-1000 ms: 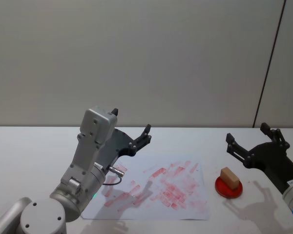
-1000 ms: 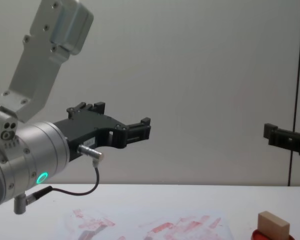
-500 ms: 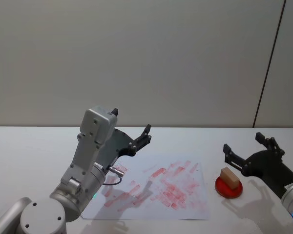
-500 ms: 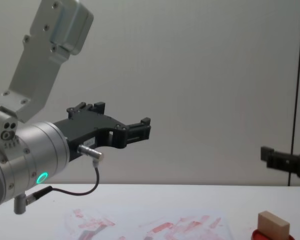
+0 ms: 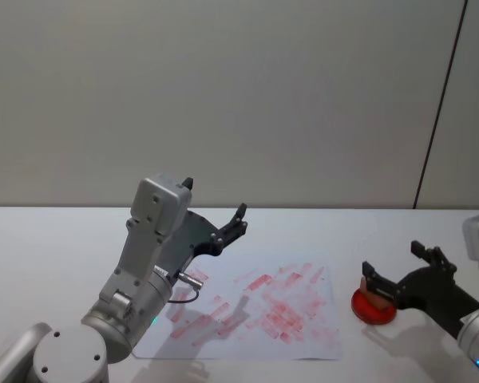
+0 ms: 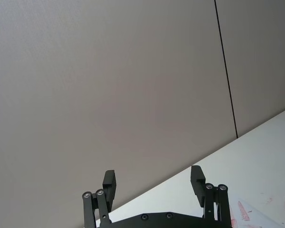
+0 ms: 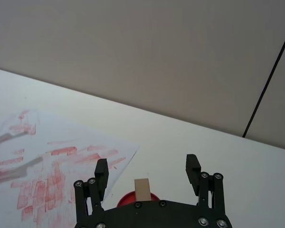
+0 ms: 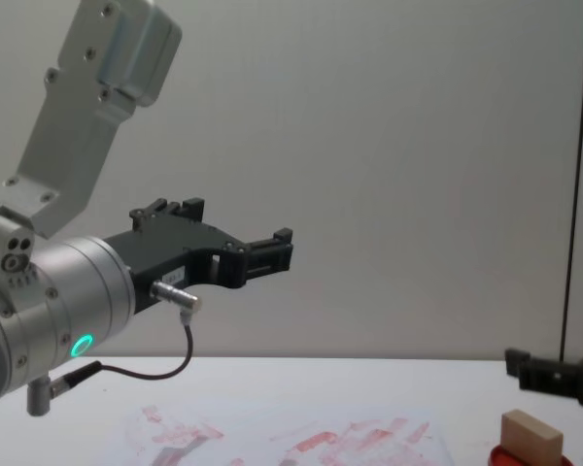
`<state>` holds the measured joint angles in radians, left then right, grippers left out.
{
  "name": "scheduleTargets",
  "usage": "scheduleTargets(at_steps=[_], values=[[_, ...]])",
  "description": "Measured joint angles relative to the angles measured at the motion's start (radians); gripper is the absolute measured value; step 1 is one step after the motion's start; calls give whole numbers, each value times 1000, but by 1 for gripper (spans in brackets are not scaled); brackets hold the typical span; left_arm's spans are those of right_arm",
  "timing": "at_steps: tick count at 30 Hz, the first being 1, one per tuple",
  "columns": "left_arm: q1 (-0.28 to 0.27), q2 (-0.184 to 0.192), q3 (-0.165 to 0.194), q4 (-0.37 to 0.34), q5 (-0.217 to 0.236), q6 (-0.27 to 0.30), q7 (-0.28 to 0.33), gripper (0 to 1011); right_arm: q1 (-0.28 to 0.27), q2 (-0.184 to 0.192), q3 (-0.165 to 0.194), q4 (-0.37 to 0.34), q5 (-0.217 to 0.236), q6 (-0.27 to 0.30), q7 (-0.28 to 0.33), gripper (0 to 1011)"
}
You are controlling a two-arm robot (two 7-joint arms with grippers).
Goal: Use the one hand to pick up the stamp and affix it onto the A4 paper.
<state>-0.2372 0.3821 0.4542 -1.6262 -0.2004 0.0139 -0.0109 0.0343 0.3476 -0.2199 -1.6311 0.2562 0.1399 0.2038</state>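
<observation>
One left hand [image 6: 152,173], one right hand [image 7: 147,162], one stamp [image 8: 531,437], one paper [image 5: 251,309], one pad [image 5: 373,313].

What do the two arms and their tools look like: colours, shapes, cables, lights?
The left tool and the right tool are black, flat-bodied, with two linked fingers and visible screws. The left arm has a silver cylindrical wrist, a green ring light, a thin black cable with metal plugs, and a pale grey boxy housing.
</observation>
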Motion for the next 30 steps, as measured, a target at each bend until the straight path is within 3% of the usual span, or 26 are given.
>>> scheduleTargets(at_steps=[22, 30], values=[[0, 0, 0, 0, 0, 0, 0, 1002, 44, -26, -21, 114, -46, 60, 50, 995], [0, 0, 0, 0, 0, 0, 0, 1002, 56, -34, -26, 138, -57, 74, 56, 806]])
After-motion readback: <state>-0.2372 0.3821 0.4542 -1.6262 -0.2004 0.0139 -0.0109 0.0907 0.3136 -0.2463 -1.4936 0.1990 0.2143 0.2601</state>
